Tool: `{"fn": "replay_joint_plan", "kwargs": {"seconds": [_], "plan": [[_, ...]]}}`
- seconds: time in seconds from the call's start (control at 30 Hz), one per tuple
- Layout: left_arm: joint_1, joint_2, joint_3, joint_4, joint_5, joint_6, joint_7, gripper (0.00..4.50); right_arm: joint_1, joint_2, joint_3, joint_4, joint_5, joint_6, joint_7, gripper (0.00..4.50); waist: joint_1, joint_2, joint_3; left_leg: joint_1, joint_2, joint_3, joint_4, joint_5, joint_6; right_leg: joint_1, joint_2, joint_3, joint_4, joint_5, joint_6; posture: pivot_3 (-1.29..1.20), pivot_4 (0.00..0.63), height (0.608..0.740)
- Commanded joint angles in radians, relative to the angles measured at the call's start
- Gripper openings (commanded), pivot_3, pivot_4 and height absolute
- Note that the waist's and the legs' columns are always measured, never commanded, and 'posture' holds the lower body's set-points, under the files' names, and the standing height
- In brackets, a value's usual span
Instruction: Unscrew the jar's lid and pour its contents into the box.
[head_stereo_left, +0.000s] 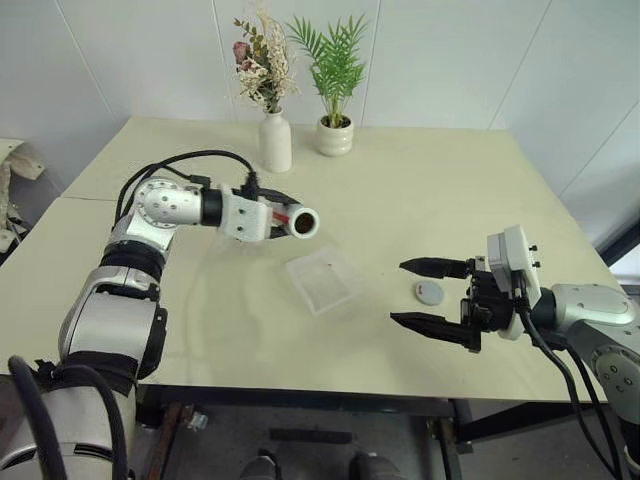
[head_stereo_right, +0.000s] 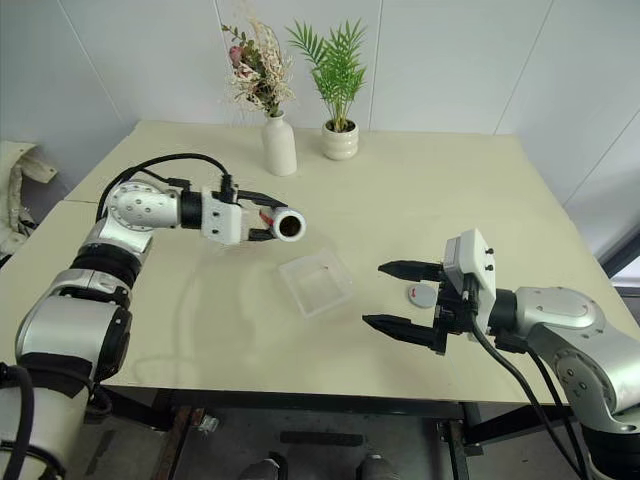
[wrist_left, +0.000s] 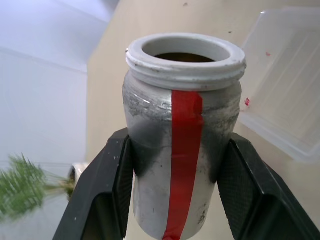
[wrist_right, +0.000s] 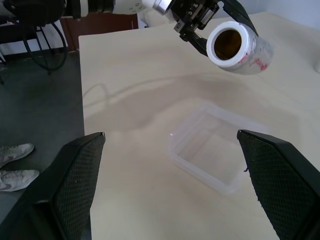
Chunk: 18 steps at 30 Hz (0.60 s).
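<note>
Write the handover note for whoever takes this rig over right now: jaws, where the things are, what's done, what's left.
Left gripper: jaws shut on the jar, held above the table, tipped on its side, open mouth aimed toward the box.
Right gripper: jaws open, holding nothing, hovering beside the lid.
Lid: off the jar, lying flat on the table to the right of the box.
Box: on the table, looks empty apart from red specks.
Done: lid unscrewed and put down.
Left: bring the jar over the box and pour out its dark contents.
</note>
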Motion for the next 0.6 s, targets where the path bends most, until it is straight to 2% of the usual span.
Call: {"fn": "replay_joint_plan", "kwargs": {"seconds": [0.03, 0.17, 0.27, 0.43, 0.6], "plan": [[-0.081, 0.016, -0.088, -0.015, 0.188, -0.104, 0.224, 2.07, -0.001, -0.002, -0.024, -0.024, 0.0, -0.016, -0.027, 4.46, 0.0, 0.0, 0.0, 0.0, 0.0, 0.0, 0.0, 0.0, 0.0, 0.0, 0.0, 0.0, 0.0, 0.0, 0.0, 0.0, 0.15, 0.74], [-0.169, 0.061, -0.3, -0.091, 0.598, -0.099, 0.725, 2.07, 0.022, -0.007, -0.032, -0.045, 0.0, -0.014, -0.047, 4.46, 0.0, -0.001, 0.001, 0.0, -0.001, 0.002, 0.0, 0.0, 0.0, 0.0, 0.0, 0.004, -0.001, 0.001, 0.003, 0.0, 0.15, 0.74], [-0.225, 0.081, -0.461, -0.119, 0.835, -0.046, 1.089, 2.07, 0.029, -0.009, -0.041, -0.054, 0.006, -0.011, -0.065, 4.46, 0.0, -0.002, 0.001, 0.0, -0.001, 0.005, 0.001, -0.001, 0.002, -0.001, 0.0, 0.009, -0.001, 0.001, 0.006, 0.0, 0.15, 0.74], [-0.29, 0.071, -0.7, -0.117, 1.106, 0.082, 1.565, 2.07, 0.031, -0.017, -0.044, -0.049, 0.008, -0.01, -0.071, 4.46, 0.0, -0.005, 0.003, 0.0, -0.002, 0.011, 0.001, -0.002, 0.004, -0.002, 0.0, 0.016, -0.002, 0.003, 0.009, 0.0, 0.15, 0.74], [-0.328, 0.041, -0.849, -0.098, 1.235, 0.159, 1.856, 2.07, 0.0, -0.02, -0.027, -0.027, 0.0, -0.01, -0.07, 4.46, 0.001, -0.009, 0.005, -0.001, -0.002, 0.013, 0.001, -0.003, 0.004, -0.003, 0.0, 0.017, -0.002, 0.003, 0.01, 0.0, 0.15, 0.74]]}}
